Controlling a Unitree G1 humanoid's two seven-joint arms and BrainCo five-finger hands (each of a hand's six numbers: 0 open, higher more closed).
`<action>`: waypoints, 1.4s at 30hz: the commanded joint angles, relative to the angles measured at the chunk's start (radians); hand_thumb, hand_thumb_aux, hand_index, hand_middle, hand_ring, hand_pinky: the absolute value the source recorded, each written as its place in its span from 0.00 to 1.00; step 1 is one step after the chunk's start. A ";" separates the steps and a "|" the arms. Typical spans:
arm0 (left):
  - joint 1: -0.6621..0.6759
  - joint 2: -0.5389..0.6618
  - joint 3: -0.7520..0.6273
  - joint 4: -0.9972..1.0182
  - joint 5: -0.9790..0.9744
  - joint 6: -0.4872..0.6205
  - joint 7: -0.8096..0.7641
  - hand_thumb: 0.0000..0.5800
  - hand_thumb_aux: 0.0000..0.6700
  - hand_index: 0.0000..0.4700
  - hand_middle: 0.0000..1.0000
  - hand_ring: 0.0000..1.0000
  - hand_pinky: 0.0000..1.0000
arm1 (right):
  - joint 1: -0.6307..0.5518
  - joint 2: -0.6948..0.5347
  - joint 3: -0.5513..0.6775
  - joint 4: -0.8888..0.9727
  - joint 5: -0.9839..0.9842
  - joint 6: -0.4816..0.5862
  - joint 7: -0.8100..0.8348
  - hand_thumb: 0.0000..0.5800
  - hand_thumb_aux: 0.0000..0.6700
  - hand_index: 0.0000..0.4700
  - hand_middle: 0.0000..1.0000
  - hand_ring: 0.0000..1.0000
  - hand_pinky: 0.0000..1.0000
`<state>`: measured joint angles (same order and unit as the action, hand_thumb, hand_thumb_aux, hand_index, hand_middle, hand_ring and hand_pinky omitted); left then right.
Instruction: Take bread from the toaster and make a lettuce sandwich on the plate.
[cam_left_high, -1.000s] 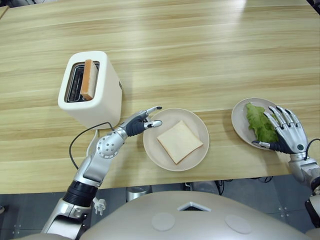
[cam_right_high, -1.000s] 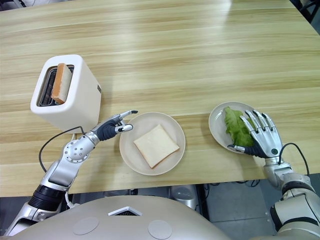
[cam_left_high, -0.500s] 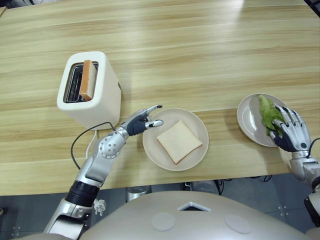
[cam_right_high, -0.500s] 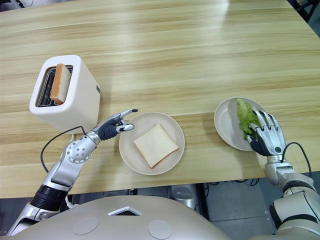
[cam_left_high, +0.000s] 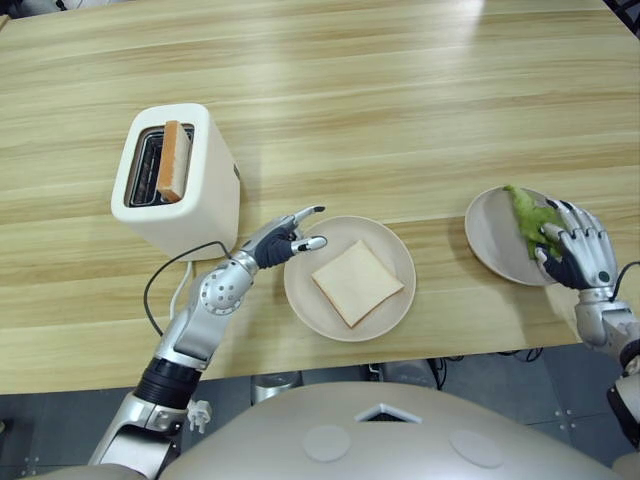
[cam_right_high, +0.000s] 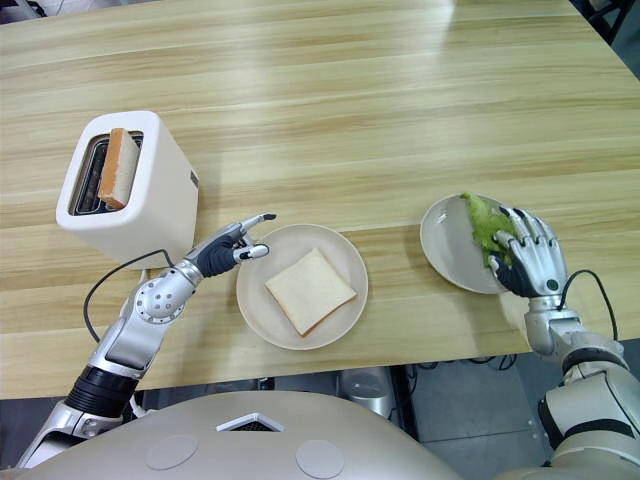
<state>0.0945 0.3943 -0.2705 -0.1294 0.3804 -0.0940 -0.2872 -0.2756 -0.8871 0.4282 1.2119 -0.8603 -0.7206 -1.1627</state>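
A broad pale wooden table (cam_left_high: 400, 100) sets the stage, and the action is out on the right. The right hand (cam_left_high: 578, 262) has its fingers curled around the lettuce (cam_left_high: 525, 215), bunching the leaf against the far right edge of the small plate (cam_left_high: 490, 240); whether the leaf has cleared the plate cannot be told. Over on the other side, the left hand (cam_left_high: 280, 243) hovers with fingers stretched out and nothing in them, just beside the left rim of the main plate (cam_left_high: 298, 308), between it and the toaster (cam_left_high: 185, 205). One bread slice (cam_left_high: 358, 283) lies flat on that main plate, bare on top. A second slice (cam_left_high: 175, 160) stands upright in the toaster slot.

So the step in hand looks like the lettuce pick-up: bottom bread down, filling not yet on. The next move calls for carrying the leaf across to the main plate, well apart from here, and letting it spread over the slice instead of landing in a clump. After that, the toaster's slice wants fetching to close the sandwich.
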 joint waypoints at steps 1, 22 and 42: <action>-0.021 0.010 0.076 -0.003 -0.033 -0.003 0.026 0.00 0.00 0.00 1.00 1.00 1.00 | -0.048 -0.056 -0.040 -0.137 0.031 -0.057 0.006 1.00 1.00 0.98 1.00 1.00 1.00; -0.009 0.114 0.523 -0.395 -0.181 0.067 0.026 0.00 0.00 0.00 1.00 1.00 1.00 | -0.164 0.254 0.120 -0.680 -0.208 -0.073 0.396 1.00 1.00 0.98 1.00 1.00 1.00; 0.045 0.114 0.622 -0.235 -0.196 0.028 0.056 0.00 0.00 0.00 0.30 0.30 0.30 | -0.123 0.290 0.240 -0.855 -0.271 -0.088 0.514 1.00 1.00 0.98 1.00 1.00 1.00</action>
<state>0.1390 0.5005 0.3569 -0.3904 0.1774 -0.0606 -0.2345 -0.4118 -0.5926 0.6684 0.3648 -1.1445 -0.8027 -0.6768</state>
